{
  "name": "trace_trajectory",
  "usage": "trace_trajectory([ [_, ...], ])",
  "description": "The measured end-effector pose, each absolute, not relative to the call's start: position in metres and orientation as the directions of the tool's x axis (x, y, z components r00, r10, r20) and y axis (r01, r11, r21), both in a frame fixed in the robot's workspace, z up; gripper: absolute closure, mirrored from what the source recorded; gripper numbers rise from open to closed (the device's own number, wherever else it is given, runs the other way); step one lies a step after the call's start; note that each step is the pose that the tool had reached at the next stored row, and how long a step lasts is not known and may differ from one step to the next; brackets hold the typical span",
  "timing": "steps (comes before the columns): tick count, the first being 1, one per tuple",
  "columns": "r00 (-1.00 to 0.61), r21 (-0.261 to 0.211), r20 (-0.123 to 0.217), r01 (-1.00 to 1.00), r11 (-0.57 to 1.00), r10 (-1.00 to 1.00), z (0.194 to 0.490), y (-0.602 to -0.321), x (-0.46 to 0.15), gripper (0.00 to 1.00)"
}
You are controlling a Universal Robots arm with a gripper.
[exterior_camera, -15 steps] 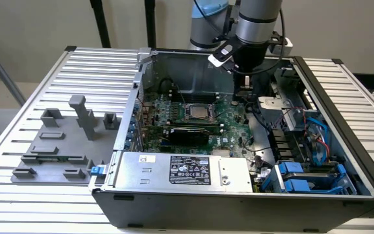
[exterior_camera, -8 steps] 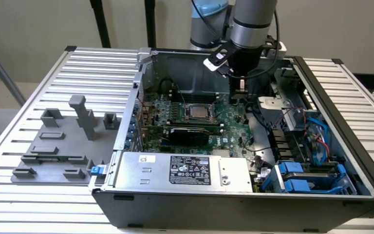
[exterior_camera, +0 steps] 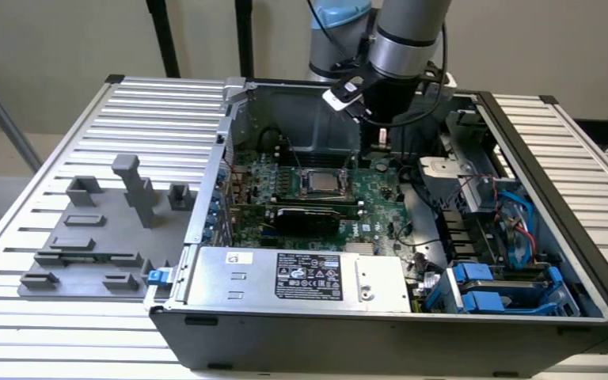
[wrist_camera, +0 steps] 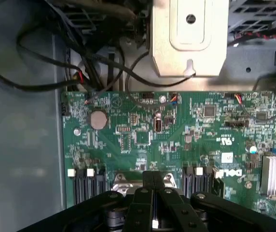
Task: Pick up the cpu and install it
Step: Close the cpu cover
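Observation:
An open computer case [exterior_camera: 557,261] lies on the slatted table with its green motherboard [exterior_camera: 373,198] facing up. In the metal-framed socket [exterior_camera: 320,184] sits a silvery square chip, the cpu [exterior_camera: 323,183], lying flat. My gripper [exterior_camera: 380,147] hangs inside the case over the board's far part, a little to the exterior view's right of the socket and apart from it. In the wrist view the gripper [wrist_camera: 152,193] has its black fingers [wrist_camera: 140,203] pressed together with nothing between them, and the socket's metal frame [wrist_camera: 121,178] peeks out behind them.
Grey fixture blocks [exterior_camera: 98,237] stand on the table at the exterior view's left of the case. The power supply [exterior_camera: 298,275] fills the case's near side; drive bays with blue parts [exterior_camera: 494,285] and loose cables [exterior_camera: 462,190] crowd its right. A metal bracket [wrist_camera: 188,38] lies beyond the board.

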State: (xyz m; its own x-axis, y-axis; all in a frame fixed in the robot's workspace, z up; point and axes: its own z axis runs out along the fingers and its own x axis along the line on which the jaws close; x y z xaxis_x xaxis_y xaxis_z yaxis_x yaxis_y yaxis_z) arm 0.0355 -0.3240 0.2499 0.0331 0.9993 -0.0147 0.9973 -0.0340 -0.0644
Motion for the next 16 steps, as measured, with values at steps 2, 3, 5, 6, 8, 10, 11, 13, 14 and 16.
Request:
trace_trajectory([
  [2, 0.032, -0.09, -0.015, 0.995, -0.033, 0.999, 0.25, -0.324, 0.033, 0.88],
  [3, 0.032, -0.102, -0.015, 0.994, -0.033, 0.999, 0.25, -0.324, 0.032, 0.88],
  [5, 0.029, -0.119, -0.016, 0.992, -0.031, 0.999, 0.25, -0.324, 0.029, 0.88],
  [6, 0.028, -0.125, -0.016, 0.992, -0.03, 0.999, 0.25, -0.324, 0.028, 0.88],
  [8, 0.025, -0.132, -0.016, 0.991, -0.027, 1.0, 0.249, -0.324, 0.025, 0.88],
  [10, 0.023, -0.137, -0.016, 0.99, -0.025, 1.0, 0.248, -0.324, 0.021, 0.88],
  [11, 0.021, -0.139, -0.016, 0.99, -0.023, 1.0, 0.247, -0.324, 0.018, 0.88],
  [13, 0.019, -0.143, -0.016, 0.989, -0.022, 1.0, 0.246, -0.324, 0.013, 0.88],
  [14, 0.019, -0.145, -0.016, 0.989, -0.021, 1.0, 0.245, -0.324, 0.01, 0.88],
  [16, 0.017, -0.148, -0.016, 0.989, -0.02, 1.0, 0.244, -0.324, 0.004, 0.88],
])
